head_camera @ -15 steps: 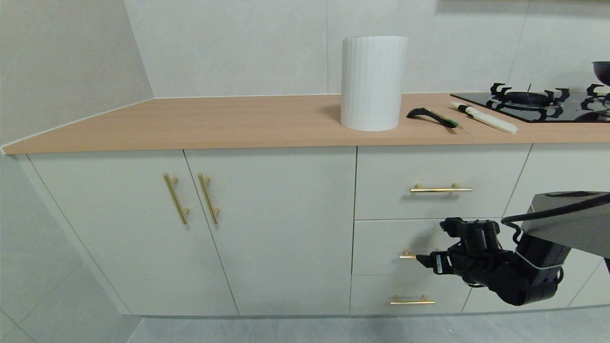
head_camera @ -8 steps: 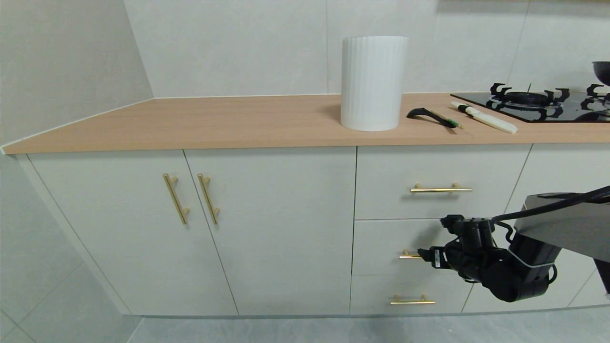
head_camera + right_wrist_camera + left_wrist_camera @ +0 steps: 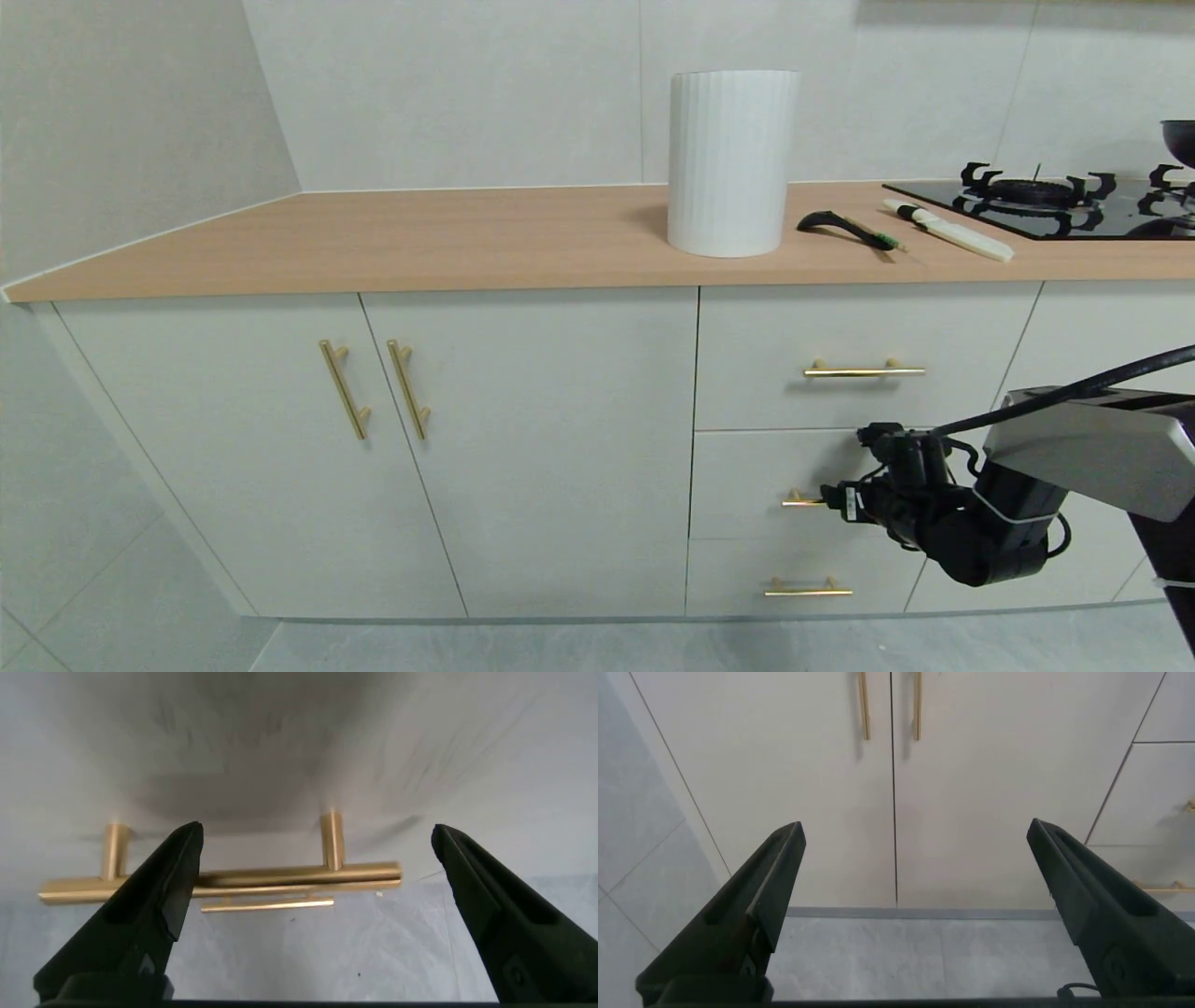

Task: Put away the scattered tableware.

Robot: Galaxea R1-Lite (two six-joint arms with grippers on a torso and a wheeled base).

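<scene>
Where the right gripper (image 3: 826, 495) sits low in front of the drawer stack, its jaws stand wide apart and hold nothing. The middle drawer handle (image 3: 224, 879) shows across the gap between them, and whether they touch the brass bar cannot be told. The left gripper (image 3: 913, 831) has its jaws spread wide as well, empty, facing the double cabinet doors (image 3: 990, 784) above the grey floor (image 3: 906, 952). Up on the table (image 3: 420, 238), the scattered tableware lies to the right of the tall white ribbed container (image 3: 731, 163). A black spoon (image 3: 840, 224) with a green-tipped handle lies just beside the container, and a white knife (image 3: 950, 231) lies a little further right, near the edge of the gas hob (image 3: 1055, 201). Spoon and knife lie flat on the wood, apart from each other
</scene>
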